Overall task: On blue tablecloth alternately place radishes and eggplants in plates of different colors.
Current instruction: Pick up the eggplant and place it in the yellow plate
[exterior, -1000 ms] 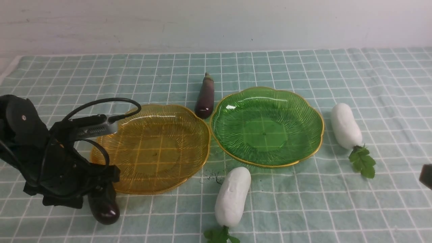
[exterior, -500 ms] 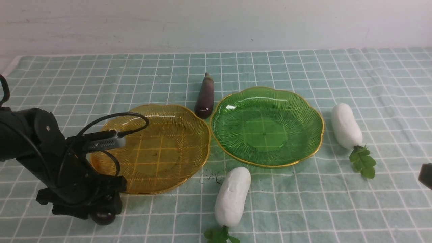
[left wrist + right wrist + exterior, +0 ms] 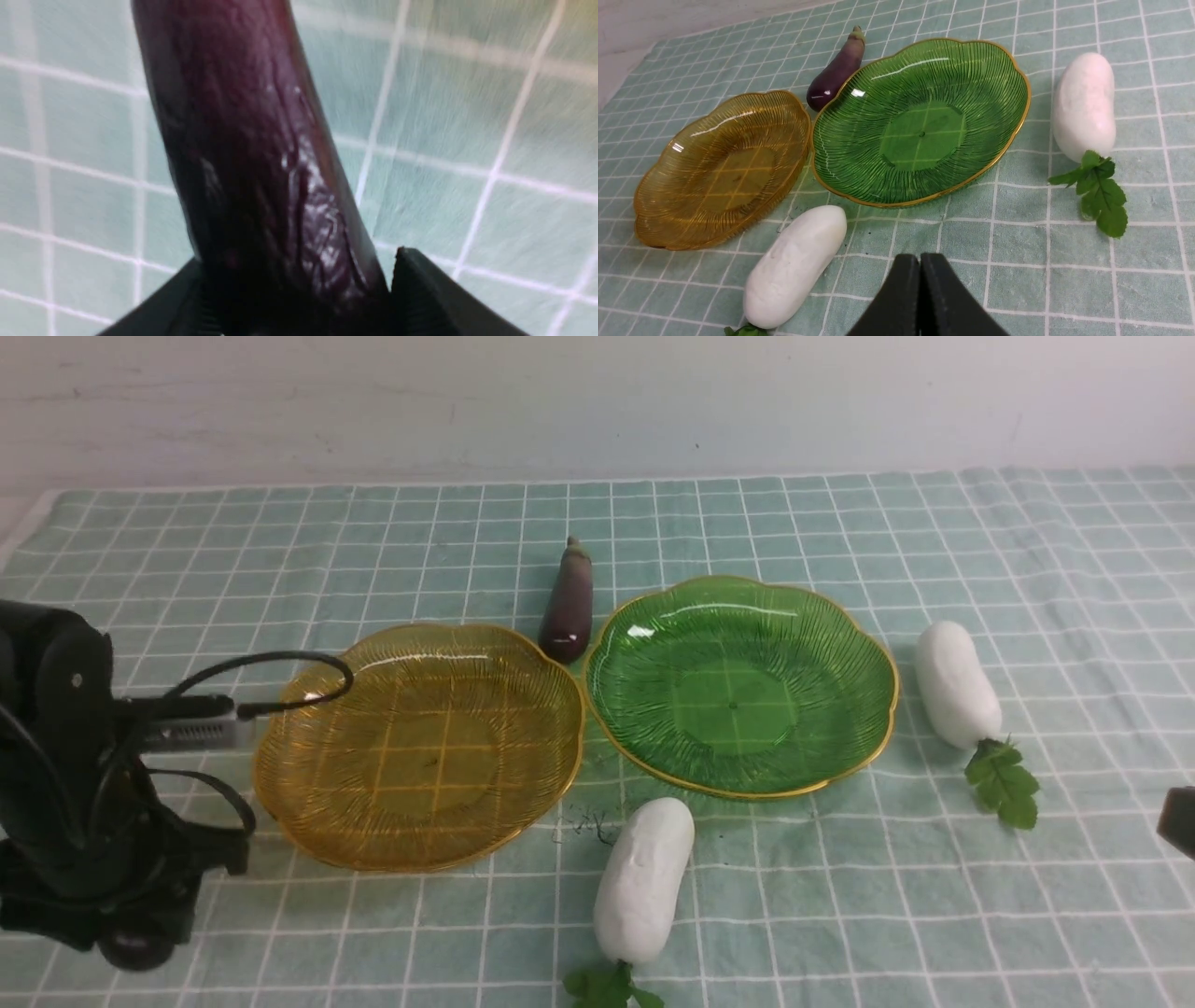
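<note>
My left gripper (image 3: 131, 933) is shut on a dark purple eggplant (image 3: 252, 154) and holds it at the near left, beside the amber plate (image 3: 420, 747); only the eggplant's tip (image 3: 135, 950) shows below the arm in the front view. The green plate (image 3: 738, 686) is empty, as is the amber one. A second eggplant (image 3: 569, 602) lies behind the plates. One radish (image 3: 644, 877) lies in front of the plates, another (image 3: 957, 683) right of the green plate. My right gripper (image 3: 920, 280) is shut and empty at the near right of the blue tablecloth (image 3: 840, 896).
A pale wall runs along the far edge of the cloth. The left arm's cable (image 3: 271, 663) loops over the amber plate's left rim. A bit of the right arm (image 3: 1178, 821) shows at the right edge.
My left gripper has moved left and toward the near edge with the eggplant, away from the amber plate's front rim. The right arm has not moved.
</note>
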Robot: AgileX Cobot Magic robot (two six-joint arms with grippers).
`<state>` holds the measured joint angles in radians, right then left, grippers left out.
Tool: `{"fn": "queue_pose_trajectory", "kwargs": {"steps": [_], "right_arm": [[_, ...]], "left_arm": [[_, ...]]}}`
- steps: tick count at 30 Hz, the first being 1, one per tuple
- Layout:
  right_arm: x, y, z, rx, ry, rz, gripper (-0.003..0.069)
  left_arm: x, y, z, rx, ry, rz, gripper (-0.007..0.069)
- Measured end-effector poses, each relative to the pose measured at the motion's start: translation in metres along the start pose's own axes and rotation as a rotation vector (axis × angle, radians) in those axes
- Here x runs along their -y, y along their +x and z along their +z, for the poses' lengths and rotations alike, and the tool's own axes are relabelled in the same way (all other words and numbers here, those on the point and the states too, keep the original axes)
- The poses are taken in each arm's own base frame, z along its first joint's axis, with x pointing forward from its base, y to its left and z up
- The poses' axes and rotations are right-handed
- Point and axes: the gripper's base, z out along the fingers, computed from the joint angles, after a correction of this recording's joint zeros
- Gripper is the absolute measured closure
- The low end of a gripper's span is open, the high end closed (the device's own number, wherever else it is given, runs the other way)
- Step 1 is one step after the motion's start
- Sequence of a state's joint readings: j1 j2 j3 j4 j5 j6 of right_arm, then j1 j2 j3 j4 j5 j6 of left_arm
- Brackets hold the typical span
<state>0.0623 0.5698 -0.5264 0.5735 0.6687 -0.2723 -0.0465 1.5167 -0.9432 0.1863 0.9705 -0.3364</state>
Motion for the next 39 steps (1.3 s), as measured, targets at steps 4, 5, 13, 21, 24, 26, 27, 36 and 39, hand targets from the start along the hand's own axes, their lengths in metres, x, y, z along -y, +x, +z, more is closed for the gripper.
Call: {"fn": "queue_pose_trajectory", "kwargs": {"steps": [4, 5, 13, 21, 24, 26, 27, 36, 39], "right_arm": [[0.0, 0.0, 0.0, 0.0, -0.001, -0.011, 0.0673], [0.0, 0.0, 0.0, 0.0, -0.001, -0.011, 0.0673], [-0.001, 0.0, 0.0, 0.001, -0.006, -0.016, 0.0673], [-0.001, -0.001, 0.0, 0.003, -0.011, -0.008, 0.0673], [-0.001, -0.001, 0.0, 0.003, -0.011, -0.008, 0.0673], [-0.001, -0.001, 0.0, 0.003, -0.011, -0.009, 0.0673], [-0.001, -0.001, 0.0, 0.003, -0.011, -0.009, 0.0673], [-0.002, 0.001, 0.0, -0.012, -0.016, -0.009, 0.0673], [-0.002, 0.002, 0.0, -0.023, -0.019, -0.009, 0.0673]], "left_arm": [[0.012, -0.017, -0.046, 0.171, 0.086, 0.078, 0.0223], [0.016, -0.019, -0.05, 0.189, 0.101, 0.095, 0.0223], [0.098, -0.058, -0.051, 0.281, 0.261, 0.346, 0.0223], [0.117, -0.073, -0.005, 0.108, 0.18, 0.382, 0.0158], [0.118, -0.077, -0.009, 0.111, 0.174, 0.38, 0.0097], [0.119, -0.084, -0.021, 0.139, 0.176, 0.375, 0.0022], [0.119, -0.085, -0.022, 0.143, 0.178, 0.374, 0.0015], [0.156, -0.149, -0.07, 0.45, 0.418, 0.241, 0.0214], [0.173, -0.176, -0.061, 0.503, 0.458, 0.229, 0.0416]]}}
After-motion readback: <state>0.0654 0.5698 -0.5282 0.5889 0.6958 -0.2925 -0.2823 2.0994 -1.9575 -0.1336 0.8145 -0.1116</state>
